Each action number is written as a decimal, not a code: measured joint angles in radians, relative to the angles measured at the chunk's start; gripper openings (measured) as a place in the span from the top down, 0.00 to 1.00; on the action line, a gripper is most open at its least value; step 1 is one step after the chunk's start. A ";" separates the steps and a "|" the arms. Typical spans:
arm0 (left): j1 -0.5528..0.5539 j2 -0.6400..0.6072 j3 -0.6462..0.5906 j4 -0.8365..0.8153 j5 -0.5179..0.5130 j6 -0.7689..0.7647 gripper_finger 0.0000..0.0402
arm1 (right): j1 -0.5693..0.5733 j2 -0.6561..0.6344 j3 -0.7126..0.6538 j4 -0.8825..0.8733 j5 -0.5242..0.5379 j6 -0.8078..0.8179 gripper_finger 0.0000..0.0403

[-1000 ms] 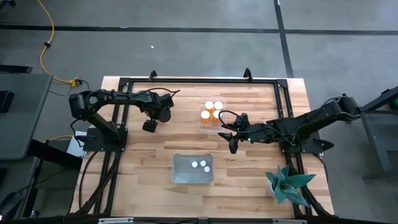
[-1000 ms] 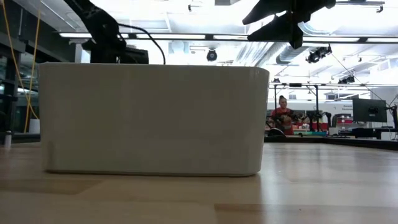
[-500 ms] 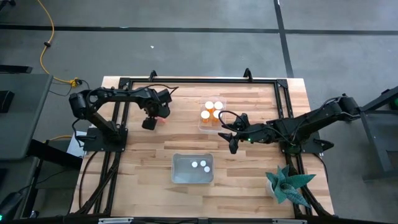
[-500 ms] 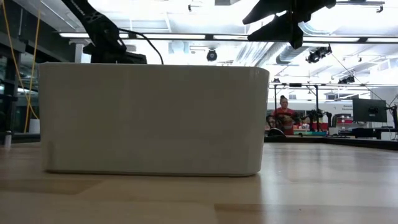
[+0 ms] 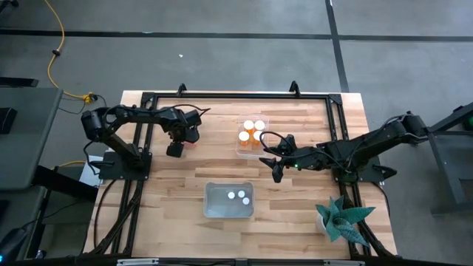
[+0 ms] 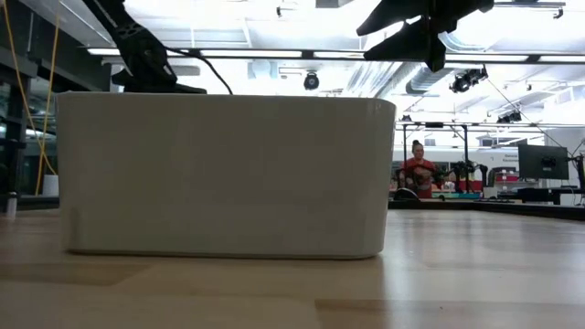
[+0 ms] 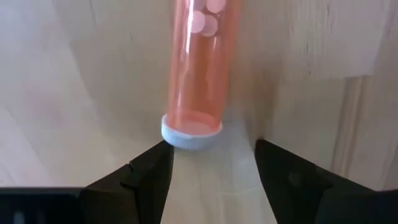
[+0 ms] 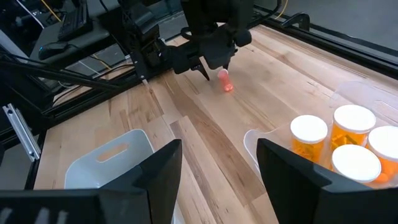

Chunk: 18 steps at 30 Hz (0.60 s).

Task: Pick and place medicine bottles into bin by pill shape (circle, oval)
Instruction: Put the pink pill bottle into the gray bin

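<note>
A pinkish see-through medicine bottle (image 7: pixel 200 68) with a white cap (image 7: pixel 191 132) lies on its side on the wood table, left of the middle (image 5: pixel 191 142); round pills show inside it. My left gripper (image 7: pixel 211 158) is open, one finger on either side just short of the cap, touching nothing; it also shows in the right wrist view (image 8: pixel 208 68). Four orange bottles (image 8: pixel 339 140) with white caps stand in a clear tray (image 5: pixel 251 137). My right gripper (image 5: pixel 277 171) is open and empty, right of the tray.
A white bin (image 5: pixel 229 199) near the table's front holds three small white discs and fills the low view (image 6: pixel 219 174). A green plant (image 5: pixel 341 222) stands at the near right corner. A black frame rail (image 5: pixel 236 94) runs along the far edge. A person (image 6: pixel 419 169) stands far behind the table.
My left gripper has drawn back a little toward the table's left edge. The pinkish bottle, hidden under the gripper a second ago, now shows lying on the table just right of the fingers.
</note>
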 joint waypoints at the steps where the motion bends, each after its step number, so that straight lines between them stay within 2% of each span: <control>1: 0.000 0.000 0.000 0.003 0.006 -0.008 0.46 | 0.000 0.000 0.000 0.000 0.000 0.000 0.50; 18: 0.000 -0.009 -0.001 0.073 -0.004 0.074 0.46 | 0.000 0.000 0.000 0.000 0.000 0.000 0.50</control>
